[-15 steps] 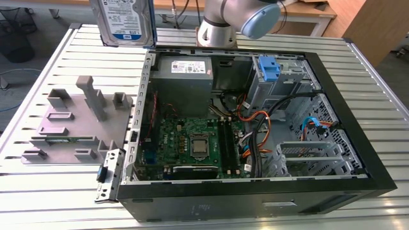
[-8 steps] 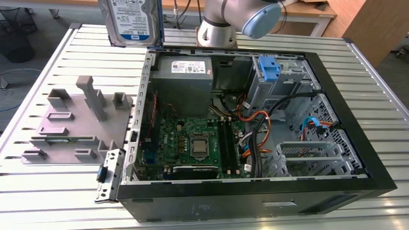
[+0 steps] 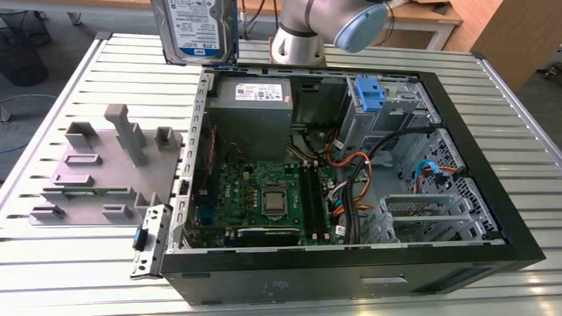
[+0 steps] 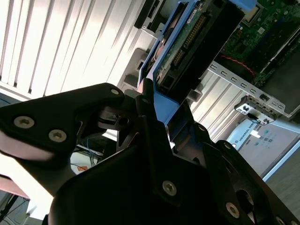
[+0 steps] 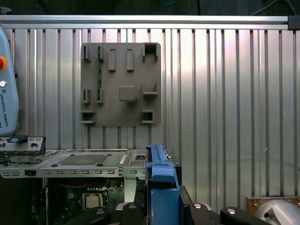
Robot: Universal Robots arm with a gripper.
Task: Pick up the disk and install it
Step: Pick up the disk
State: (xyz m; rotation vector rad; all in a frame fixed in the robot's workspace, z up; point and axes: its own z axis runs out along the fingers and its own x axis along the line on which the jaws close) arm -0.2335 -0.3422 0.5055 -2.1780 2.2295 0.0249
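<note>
Clamped narrow on the disk (image 3: pixel 195 29), gripper (image 4: pixel 161 110) pressing the blue side rails (image 5: pixel 161 178) from both sides. Held upright, clear of the table (image 3: pixel 79 79), just outside the far wall of the open computer case (image 3: pixel 491 217), label toward the exterior camera. Cut off at the upper end by the exterior view's edge, so full outline not to be made out. Seen edge-on in the first wrist view, between black fingers (image 5: pixel 206 212), metal body hidden behind the rail. In the second wrist view, just the connector end and some circuit side left uncovered past the black gripper body.

Inside the case, at the far corner nearest the disk: a grey metal box (image 3: pixel 255 99). Beside that, toward the exterior view's right, a bare blue bracket (image 3: pixel 370 97). In the case's near half, a green motherboard (image 3: pixel 263 194), with orange and black cables (image 3: pixel 356 178) crossing alongside. Outside the case, on the exterior view's left, a grey fixture plate (image 3: pixel 105 171) flat on the table. Behind the case, part of the arm (image 3: pixel 307 29), cut off above.
</note>
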